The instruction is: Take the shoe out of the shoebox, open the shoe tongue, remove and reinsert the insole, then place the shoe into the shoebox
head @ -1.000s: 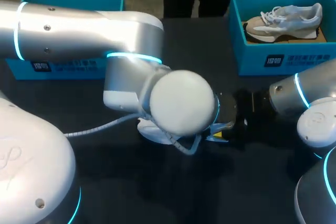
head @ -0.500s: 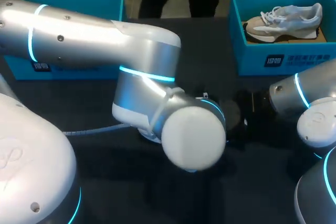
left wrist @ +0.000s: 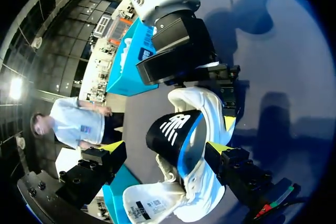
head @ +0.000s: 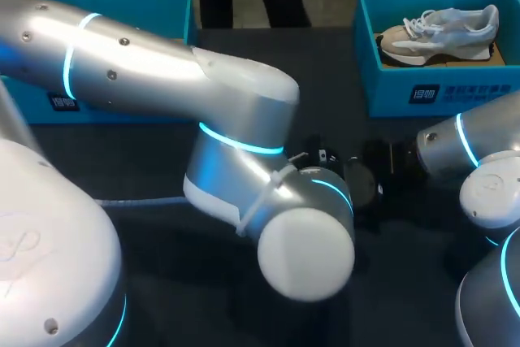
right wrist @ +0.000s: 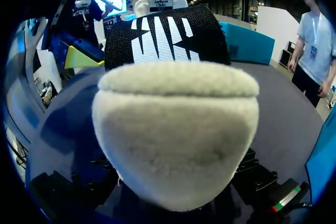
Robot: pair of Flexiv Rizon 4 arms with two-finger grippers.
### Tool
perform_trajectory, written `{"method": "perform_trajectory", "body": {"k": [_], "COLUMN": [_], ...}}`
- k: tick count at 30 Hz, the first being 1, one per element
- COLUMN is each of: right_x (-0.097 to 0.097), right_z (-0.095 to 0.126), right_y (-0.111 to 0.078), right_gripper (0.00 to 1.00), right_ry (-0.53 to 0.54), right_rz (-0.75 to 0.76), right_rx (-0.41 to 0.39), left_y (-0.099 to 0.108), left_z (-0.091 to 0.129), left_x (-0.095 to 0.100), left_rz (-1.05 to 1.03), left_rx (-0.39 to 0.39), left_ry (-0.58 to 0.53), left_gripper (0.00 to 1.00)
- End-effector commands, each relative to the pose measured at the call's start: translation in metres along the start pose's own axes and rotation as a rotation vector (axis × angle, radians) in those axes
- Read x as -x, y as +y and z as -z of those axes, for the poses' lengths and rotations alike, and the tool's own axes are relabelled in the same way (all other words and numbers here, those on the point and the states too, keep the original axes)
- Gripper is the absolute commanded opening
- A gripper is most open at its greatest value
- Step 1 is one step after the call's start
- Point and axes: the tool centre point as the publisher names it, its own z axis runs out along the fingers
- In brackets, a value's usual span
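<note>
Your left arm (head: 162, 79) is swinging across the middle of the bench (head: 175, 302). A second ago its wrist was sitting further back, with a yellow tip and a sliver of white shoe showing beneath it. Now the round joint has come toward the near edge and is covering that whole spot in the head view, so you are losing the overhead look at the work.

The wrist views are carrying the picture instead. The left gripper (left wrist: 167, 147) is standing wide, its yellow tips on either side of the shoe (left wrist: 205, 184). One tip is close against the shoe's flank and the other is well clear, so nothing is being pinched. The black insole (left wrist: 173, 129) is standing up out of the shoe's mouth between those fingers, partly drawn out.

The right gripper (left wrist: 205, 103) is sitting at the shoe's far end. The heel is filling its own wrist view and hiding the tips, so I cannot tell whether it is clamping or merely resting there. The right arm (head: 463, 152) is lying low at the bench's right side.

The shoe is out on the bench between the two grippers. A second shoe (head: 439, 30) is lying in the right-hand shoebox (head: 439, 91).

My reading is that you are midway through the insole step and lining up a grasp on it.
</note>
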Motion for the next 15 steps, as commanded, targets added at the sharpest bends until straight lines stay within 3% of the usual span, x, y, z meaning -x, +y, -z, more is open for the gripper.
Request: {"method": "perform_trajectory", "body": {"k": [1,15], "right_x": [0.002,0.002], "right_z": [-0.004,-0.004], "right_y": [-0.003,-0.003], "right_gripper": [0.0,0.0], "right_ry": [-0.002,-0.002], "right_rz": [0.0,0.0], "right_rx": [-0.003,-0.003], "left_y": [-0.007,-0.01], "left_z": [-0.008,-0.015], "left_x": [-0.01,0.004], "left_rz": [-0.008,0.032], "left_rx": [0.013,-0.013], "left_ry": [-0.05,-0.084], "left_gripper": [1.0,0.98]}}
